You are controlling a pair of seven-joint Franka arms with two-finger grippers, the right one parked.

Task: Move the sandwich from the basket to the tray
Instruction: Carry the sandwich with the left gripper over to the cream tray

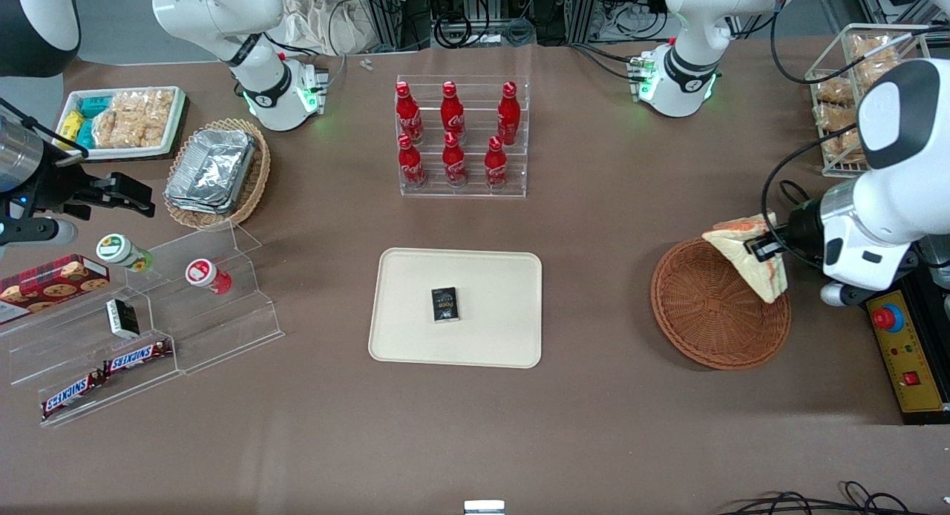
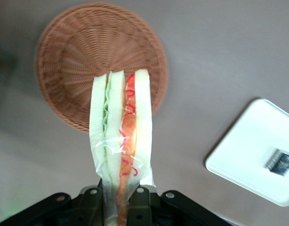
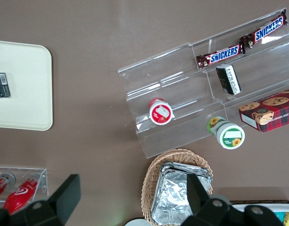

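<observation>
My left gripper [image 1: 764, 249] is shut on the sandwich [image 1: 746, 257], a plastic-wrapped white-bread wedge with red-pink filling, and holds it lifted above the rim of the round reddish-brown wicker basket [image 1: 709, 318]. In the left wrist view the sandwich [image 2: 120, 136] hangs from the gripper [image 2: 119, 200] over the empty basket [image 2: 73, 61]. The cream-beige tray [image 1: 415, 277] lies mid-table toward the parked arm, with a small black box [image 1: 445, 304] on it; the tray [image 2: 243, 155] also shows in the wrist view.
A clear rack of red cola bottles [image 1: 462, 136] stands farther from the front camera than the tray. A wire basket of bagged snacks [image 1: 846, 99] and a yellow control box [image 1: 909, 355] lie at the working arm's end. Clear shelves with snacks [image 1: 141, 329] lie toward the parked arm's end.
</observation>
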